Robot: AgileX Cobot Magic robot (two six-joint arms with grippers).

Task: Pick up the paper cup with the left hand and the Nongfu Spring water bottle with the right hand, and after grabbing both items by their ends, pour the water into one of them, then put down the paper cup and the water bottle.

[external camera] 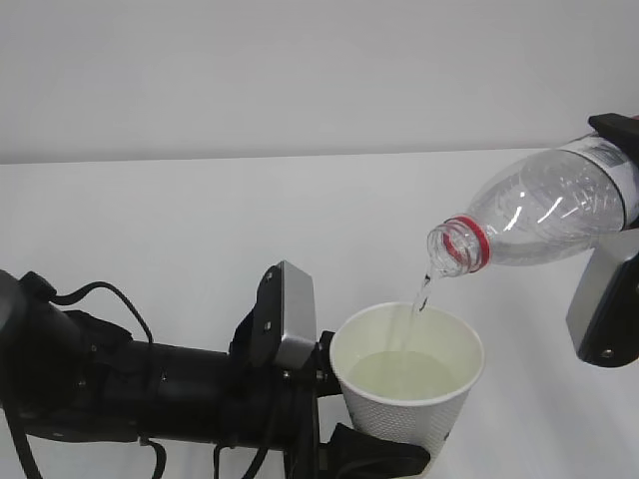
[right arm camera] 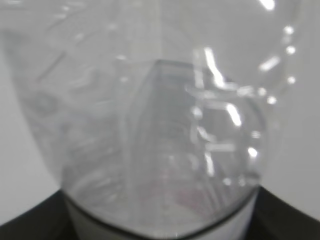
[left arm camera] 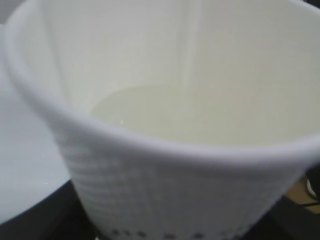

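Here the left hand (external camera: pixel 334 419) holds the paper cup (external camera: pixel 407 384) by its lower part, low in the middle of the exterior view, clamped around the cup's side with the rim upright. The left wrist view shows pale water (left arm camera: pixel 190 115) pooled in the bottom, well below the rim, so overflow is not the nearest worry. A squeeze too hard on the thin wall could buckle it and slop the liquid.

Above and to the right, the Nongfu Spring water bottle (external camera: pixel 544 210) is tilted neck-down, its open mouth above the cup's right half, a thin stream falling inside. The right hand (external camera: pixel 614 215) grips it at the base end. The bottle looks nearly empty. If the tilt steepens suddenly, or the cup drifts left, the stream could land on the bench (external camera: pixel 180 230).
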